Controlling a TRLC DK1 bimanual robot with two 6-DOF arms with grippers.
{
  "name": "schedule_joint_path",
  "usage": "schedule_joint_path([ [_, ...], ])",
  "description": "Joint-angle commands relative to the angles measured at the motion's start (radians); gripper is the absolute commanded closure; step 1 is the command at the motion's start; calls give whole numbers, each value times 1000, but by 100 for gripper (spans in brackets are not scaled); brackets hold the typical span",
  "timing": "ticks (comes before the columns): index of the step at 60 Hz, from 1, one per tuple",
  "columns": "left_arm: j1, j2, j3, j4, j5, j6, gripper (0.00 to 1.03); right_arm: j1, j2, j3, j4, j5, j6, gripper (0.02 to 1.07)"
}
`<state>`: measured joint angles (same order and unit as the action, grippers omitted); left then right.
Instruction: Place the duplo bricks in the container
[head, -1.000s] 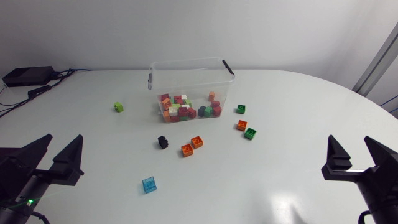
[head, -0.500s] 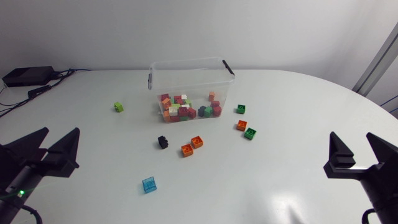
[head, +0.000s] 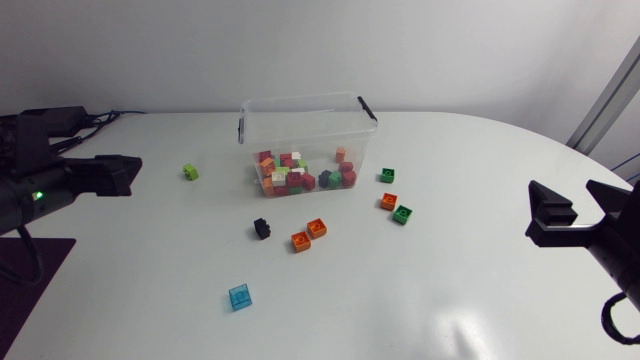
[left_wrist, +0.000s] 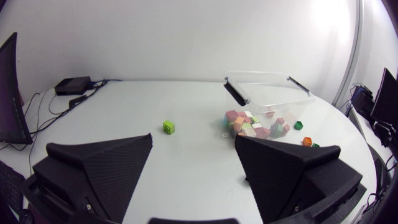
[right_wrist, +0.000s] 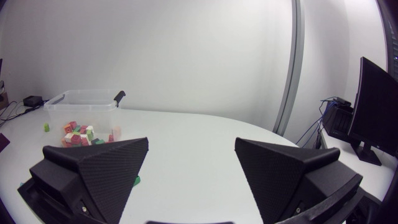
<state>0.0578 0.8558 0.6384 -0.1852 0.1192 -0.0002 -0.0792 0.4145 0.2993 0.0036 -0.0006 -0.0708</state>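
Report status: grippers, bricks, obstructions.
Left gripper open, right gripper open, both empty. Eight bricks loose on table; container part-filled. Nothing blocking.

The left gripper rises from the lower left of the head view to the left edge, about level with the lime brick. It also turns, so its jaws now show side-on, overlapping. The right gripper moves slightly higher along the right edge.

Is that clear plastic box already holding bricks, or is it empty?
Partly filled: the clear plastic box holds a low layer of mixed-colour bricks; loose bricks lie outside it.
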Motion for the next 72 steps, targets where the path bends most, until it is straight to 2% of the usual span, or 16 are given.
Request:
schedule_joint_path([
  [1, 14, 111, 75, -26, 25, 3, 12, 15, 53, 40, 13, -2, 23, 7],
  [13, 63, 465, 296, -163, 68, 78, 12, 38, 173, 72, 6, -1, 25, 7],
  [17, 73, 537, 336, -165, 74, 108, 12, 42, 199, 81, 1, -1, 25, 7],
  [20, 76, 621, 386, -171, 73, 169, 12, 48, 234, 101, -14, -1, 23, 7],
  [23, 80, 727, 458, -204, 76, 293, 12, 58, 267, 123, -42, 1, 22, 7],
  [27, 91, 790, 500, -212, 79, 305, 12, 71, 285, 136, -56, 1, 20, 7],
  [36, 108, 974, 630, -238, 79, 467, 11, 101, 362, 175, -102, -13, 20, 7],
  [41, 123, 1055, 688, -237, 115, 563, 11, 105, 422, 207, -139, -33, 12, 7],
  [54, 151, 1210, 842, -237, 180, 694, 8, 125, 464, 264, -209, -24, -144, 7],
  [57, 157, 1253, 886, -237, 200, 721, 8, 134, 491, 297, -264, -13, -195, 7],
  [60, 157, 1295, 931, -241, 212, 737, 8, 136, 509, 305, -287, -32, -285, 7],
  [66, 157, 1375, 1028, -286, 231, 779, 8, 136, 532, 294, -257, -42, -327, 9],
  [72, 157, 1439, 1115, -336, 260, 801, 8, 110, 593, 328, -289, -167, -327, 10],
])
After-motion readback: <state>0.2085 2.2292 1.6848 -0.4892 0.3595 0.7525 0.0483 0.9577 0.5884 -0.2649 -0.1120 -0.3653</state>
